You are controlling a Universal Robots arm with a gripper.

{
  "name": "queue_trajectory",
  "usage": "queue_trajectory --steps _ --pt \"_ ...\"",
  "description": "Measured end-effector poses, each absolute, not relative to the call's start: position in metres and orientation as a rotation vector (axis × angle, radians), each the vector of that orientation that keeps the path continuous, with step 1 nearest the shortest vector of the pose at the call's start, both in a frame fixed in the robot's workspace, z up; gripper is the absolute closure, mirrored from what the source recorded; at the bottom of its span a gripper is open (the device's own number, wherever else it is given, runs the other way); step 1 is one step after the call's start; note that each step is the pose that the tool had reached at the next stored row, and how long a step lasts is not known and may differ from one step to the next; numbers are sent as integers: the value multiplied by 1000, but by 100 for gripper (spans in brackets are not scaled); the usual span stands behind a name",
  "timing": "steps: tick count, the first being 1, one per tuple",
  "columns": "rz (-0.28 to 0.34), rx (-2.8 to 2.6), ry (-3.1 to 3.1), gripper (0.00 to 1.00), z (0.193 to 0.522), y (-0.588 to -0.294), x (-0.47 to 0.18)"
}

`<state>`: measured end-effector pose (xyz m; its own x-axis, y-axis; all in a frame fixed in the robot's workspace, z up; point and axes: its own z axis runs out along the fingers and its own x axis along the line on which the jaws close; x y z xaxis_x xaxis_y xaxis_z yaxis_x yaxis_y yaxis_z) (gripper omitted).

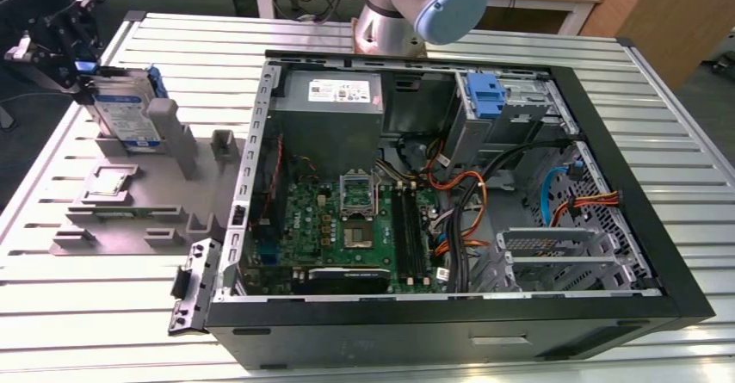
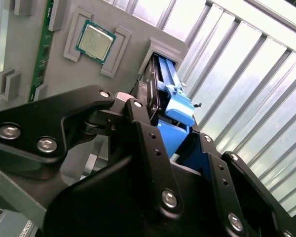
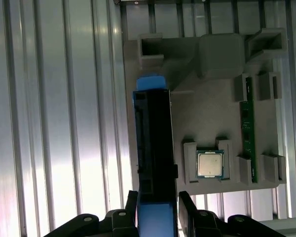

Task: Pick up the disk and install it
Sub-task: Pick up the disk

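Grey plastic holder (image 1: 161, 228) sits on the slatted table (image 1: 92, 331), just beside the open case (image 1: 460, 323), on the exterior view's left of it. Contents of the holder: disk (image 1: 120, 112) standing on edge in a slot at the back end, white-and-blue label showing. A CPU (image 3: 209, 164) lies flat in a square pocket in front of the disk, and a green RAM stick (image 3: 247, 133) stands on edge in a slot farther forward.

Gripper (image 3: 158, 197) is down on the disk's top end. In the first wrist view the black fingers (image 3: 133, 200) sit flush against both flat sides, and the second wrist view has the blue rail (image 2: 172, 101) right between them. So it's clenched on the disk, w/ the disk seated in its slot, outside the case.

Inside the case: PSU (image 1: 327, 99) in the far corner nearest the holder, mobo (image 1: 344, 228) flat on the floor w/ its socket bare. Orange and black cables (image 1: 471, 202) run across the middle. A blue bracket (image 1: 488, 99) stands upright at the far wall, and a silver drive cage (image 1: 563, 258) sits at the side away from the holder. Arm base (image 1: 414, 4) stands behind the case.
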<state>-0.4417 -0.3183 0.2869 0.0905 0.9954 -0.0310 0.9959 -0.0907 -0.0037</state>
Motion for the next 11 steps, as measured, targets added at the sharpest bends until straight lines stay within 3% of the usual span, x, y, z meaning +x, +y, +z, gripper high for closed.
queue_trajectory --steps 11 --pt "-28 2326 2075 55 287 -318 -442"
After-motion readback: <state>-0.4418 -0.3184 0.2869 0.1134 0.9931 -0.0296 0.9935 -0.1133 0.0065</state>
